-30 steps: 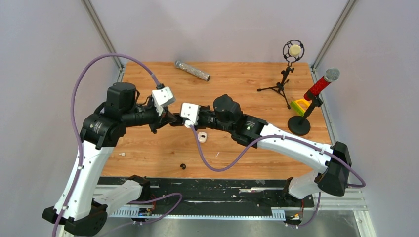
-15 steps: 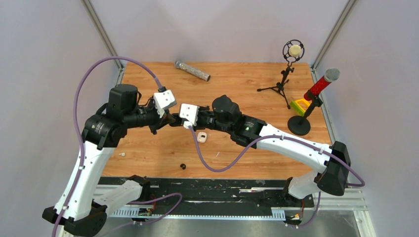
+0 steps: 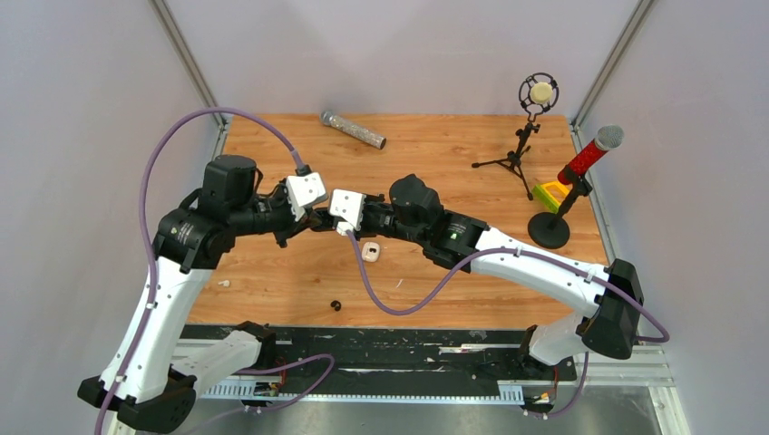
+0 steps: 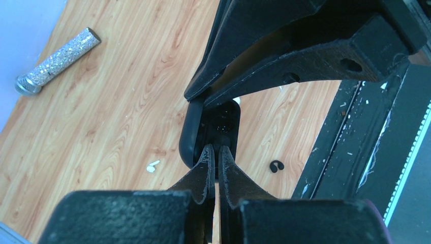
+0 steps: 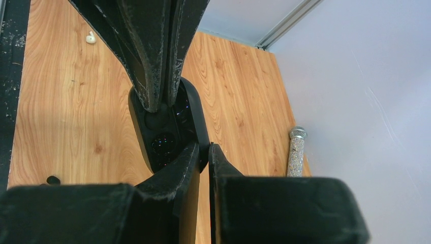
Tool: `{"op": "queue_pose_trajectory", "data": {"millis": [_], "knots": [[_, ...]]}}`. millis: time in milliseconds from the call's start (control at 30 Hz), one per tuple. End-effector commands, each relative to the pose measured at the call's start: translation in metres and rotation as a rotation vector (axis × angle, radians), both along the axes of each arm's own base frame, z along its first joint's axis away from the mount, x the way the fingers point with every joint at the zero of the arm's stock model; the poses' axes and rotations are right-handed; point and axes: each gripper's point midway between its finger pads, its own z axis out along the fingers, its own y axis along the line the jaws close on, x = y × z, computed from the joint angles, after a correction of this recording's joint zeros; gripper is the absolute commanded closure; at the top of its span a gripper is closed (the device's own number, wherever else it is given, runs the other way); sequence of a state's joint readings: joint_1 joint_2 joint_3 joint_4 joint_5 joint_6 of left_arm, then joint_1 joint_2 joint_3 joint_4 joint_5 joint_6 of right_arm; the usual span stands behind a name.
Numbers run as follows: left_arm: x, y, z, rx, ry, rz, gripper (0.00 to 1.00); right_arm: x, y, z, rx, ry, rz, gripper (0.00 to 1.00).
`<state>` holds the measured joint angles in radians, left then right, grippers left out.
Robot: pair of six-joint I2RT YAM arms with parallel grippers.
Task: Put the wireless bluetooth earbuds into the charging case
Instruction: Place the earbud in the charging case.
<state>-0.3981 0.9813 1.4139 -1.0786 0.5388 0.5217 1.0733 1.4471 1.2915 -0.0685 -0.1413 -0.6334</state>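
We see both arms meeting over mid-bench (image 3: 453, 154), wrists nose to nose. R jaws are clenched on the charging case (image 5: 163, 138): 1 finger sits inside the open shell and the other outside, pinching its wall at 1 end. The case is black and oval, w/ its hollow side turned toward the L jaws, and the wrist views show it held up off the wood. L jaws are clenched tight w/ nothing visible btw. them. Their tips reach into the hollow at the end opp. the R jaws, but we can't tell whether they touch its floor. In the top view both wrist cams cover the case.

One black earbud lies on the bench; the other is in the case, at the L jaws' tips. The black earbud (image 3: 335, 305) on the bench is nearer the arm bases than the jaws and well apart from them. The whitish earbud (image 3: 223, 284) lies further off, on the L arm's side of the jaws, also toward the near edge. A small white piece (image 3: 370, 251) lies on the wood near the jaws, just beside the R wrist. Beyond the jaws, at the far edge, lies a glittery silver mic (image 3: 354, 130). Well off on the R arm's side stand a red mic (image 3: 589, 156) on a round base and a small tripod mic (image 3: 540, 93).
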Motion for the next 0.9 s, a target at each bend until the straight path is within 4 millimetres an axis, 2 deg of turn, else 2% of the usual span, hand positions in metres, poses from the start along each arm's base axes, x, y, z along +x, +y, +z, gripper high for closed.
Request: {"op": "queue_pose_trajectory", "data": {"millis": [0, 200, 367, 467, 533, 867], "knots": [[0.002, 0.007, -0.015, 0.075, 0.005, -0.004, 1.0, -0.014, 0.005, 0.063, 0.176, -0.06, 0.058, 1.0], [0.002, 0.009, -0.019, 0.096, -0.007, -0.01, 1.0, -0.017, 0.005, 0.067, 0.19, -0.053, 0.068, 1.0], [0.006, 0.008, -0.011, 0.078, -0.025, 0.01, 0.99, -0.018, 0.004, 0.064, 0.19, -0.039, 0.072, 1.0], [0.006, 0.006, -0.007, 0.061, -0.029, 0.015, 0.85, -0.017, 0.005, 0.062, 0.185, -0.036, 0.064, 1.0], [0.005, 0.004, -0.002, 0.04, -0.029, 0.015, 0.81, -0.016, 0.005, 0.06, 0.179, -0.033, 0.06, 1.0], [-0.003, 0.002, 0.015, -0.007, -0.064, 0.005, 0.69, -0.015, 0.007, 0.055, 0.165, -0.023, 0.062, 1.0]]}}
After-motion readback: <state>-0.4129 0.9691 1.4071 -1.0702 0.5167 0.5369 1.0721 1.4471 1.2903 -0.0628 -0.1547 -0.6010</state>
